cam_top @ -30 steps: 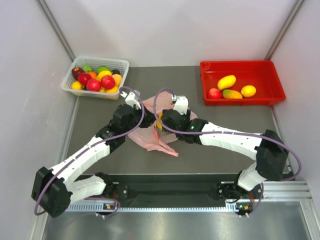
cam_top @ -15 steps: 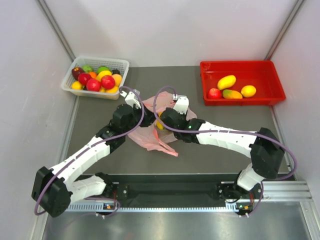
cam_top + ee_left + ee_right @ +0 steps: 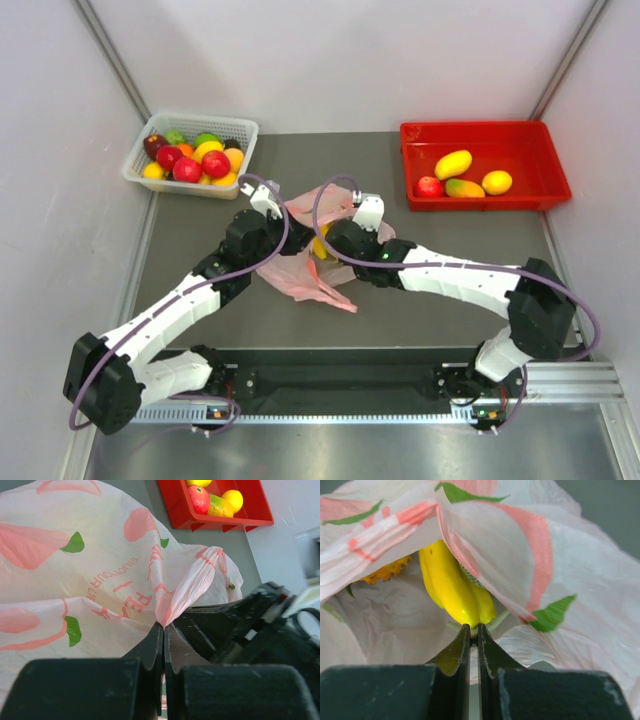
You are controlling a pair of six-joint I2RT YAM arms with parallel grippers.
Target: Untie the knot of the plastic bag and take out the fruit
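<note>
The pink plastic bag lies mid-table between both arms, its mouth gaping toward the right wrist camera. My left gripper is shut on a twisted pink strap of the bag. The knot is out of view. My right gripper reaches into the bag's mouth and is shut on a thin fold of the bag's plastic by the green stem end of the yellow bananas. Behind them an orange spiky piece of fruit lies deeper in the bag. From above, a bit of yellow banana shows between the left gripper and the right gripper.
A white basket heaped with small round fruits stands at the back left. A red tray with mangoes, a lemon and a small red apple stands at the back right, and shows as the red tray in the left wrist view.
My right gripper has gone from open to shut, closing on the bag's plastic, and its arm shifted slightly. The left arm and its hold on the strap are unchanged.
</note>
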